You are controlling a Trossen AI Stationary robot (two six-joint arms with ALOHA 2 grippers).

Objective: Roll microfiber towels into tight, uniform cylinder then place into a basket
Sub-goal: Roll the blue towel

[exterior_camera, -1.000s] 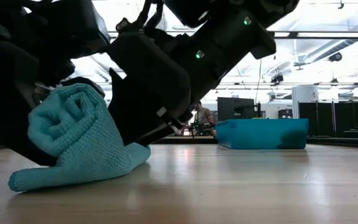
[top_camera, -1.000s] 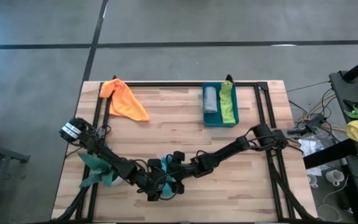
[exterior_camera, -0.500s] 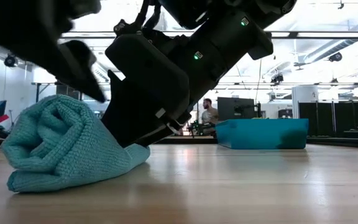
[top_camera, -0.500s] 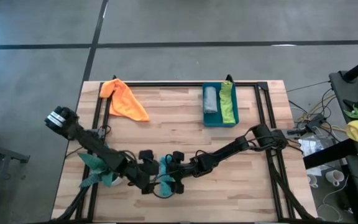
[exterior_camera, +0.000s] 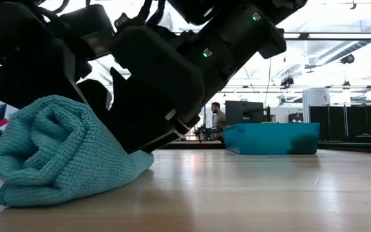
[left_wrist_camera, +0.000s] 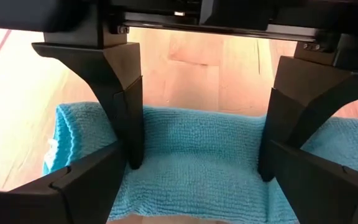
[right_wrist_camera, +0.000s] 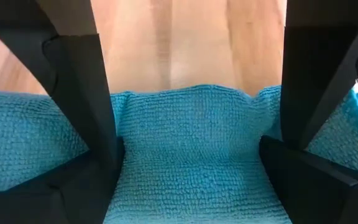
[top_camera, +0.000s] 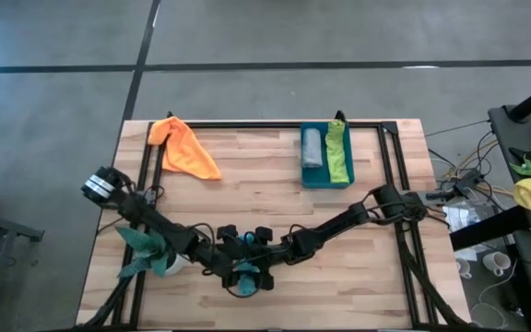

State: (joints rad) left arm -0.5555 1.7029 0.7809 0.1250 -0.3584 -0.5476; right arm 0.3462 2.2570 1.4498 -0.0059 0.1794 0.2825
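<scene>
**Both claws astride the turquoise roll, near edge of table**

We find the turquoise towel [top_camera: 243, 268] bunched into a loose roll near the front edge of the table [top_camera: 275, 184], about midway along it. From the low camera the roll's end [exterior_camera: 50, 154] faces us as a slack spiral with a flap trailing along the wood, not yet a tight cylinder.

The left claw [left_wrist_camera: 197, 163] stands spread wide, with the cloth running between and under its fingers [left_wrist_camera: 127, 118]. The right claw [right_wrist_camera: 194, 155] is likewise spread, fingers [right_wrist_camera: 101, 112] planted on either side of a band of towel. Neither pinches the cloth.

The relation that matters: the two claws meet over the roll from opposite sides, so neither arm is clearly nearer. We cannot tell from overhead which way its long axis lies.

The basket [top_camera: 326, 180] lies well apart, toward the far right of the table, already holding a grey roll [top_camera: 312, 148] and a lime green one [top_camera: 339, 153]. The orange towel [top_camera: 184, 148] lies unrolled at the far left.

We judge that tightening comes before any lift.
</scene>
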